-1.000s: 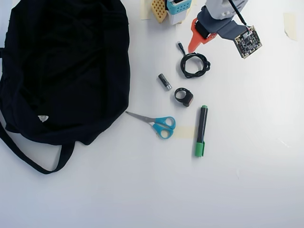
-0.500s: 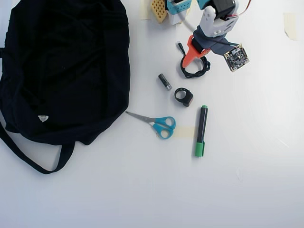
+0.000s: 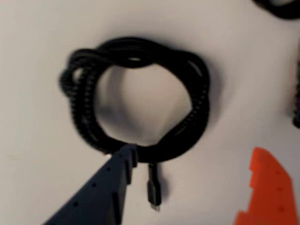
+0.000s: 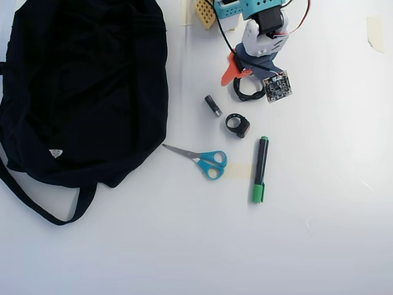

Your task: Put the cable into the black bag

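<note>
— Hovering right over the cable (image 3: 140, 98), the gripper (image 3: 192, 178) has its fingers spread: the dark blue one touches the coil's lower edge in the wrist view, the orange one stands off to the right, nothing pinched.

— Why that spot?

— My read: the ring lies flat on the table (image 4: 319, 233), so straddling one strand of the loop gives the fingers something to bite. The plug end pokes out just beside the blue tip.

— And the black bag (image 4: 80, 92)?

— Well apart, far left in the overhead view, slumped with its strap trailing below. Scissors (image 4: 206, 161), a green marker (image 4: 260, 169), a small cylinder (image 4: 213, 106) and a thick black ring (image 4: 237, 125) lie nearby.

— Risk?

— Probably the loose coil unwinding when lifted.
</note>
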### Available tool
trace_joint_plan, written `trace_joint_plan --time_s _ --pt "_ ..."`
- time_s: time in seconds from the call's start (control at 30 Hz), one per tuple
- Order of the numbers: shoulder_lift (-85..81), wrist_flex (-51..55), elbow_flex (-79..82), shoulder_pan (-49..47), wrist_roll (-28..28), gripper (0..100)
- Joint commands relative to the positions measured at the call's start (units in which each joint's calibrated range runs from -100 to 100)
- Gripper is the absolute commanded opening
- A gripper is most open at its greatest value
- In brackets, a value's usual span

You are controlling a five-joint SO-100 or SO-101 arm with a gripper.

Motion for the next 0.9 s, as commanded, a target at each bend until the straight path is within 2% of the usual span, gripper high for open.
trace_joint_plan --time_s 0.0,0.2,0.47,0.73,0.87 --pt "2.54 -1.39 -0.51 1.49 -0.07 31" --pt "4.61 -5.87 -0.42 2.47 -0.07 31" --pt "4.61 -6.3 -0.69 2.47 -1.02 31" --pt "4.7 -6.3 -0.42 2.47 -2.85 47" --pt "4.94 -6.65 -0.33 2.24 -2.91 48"
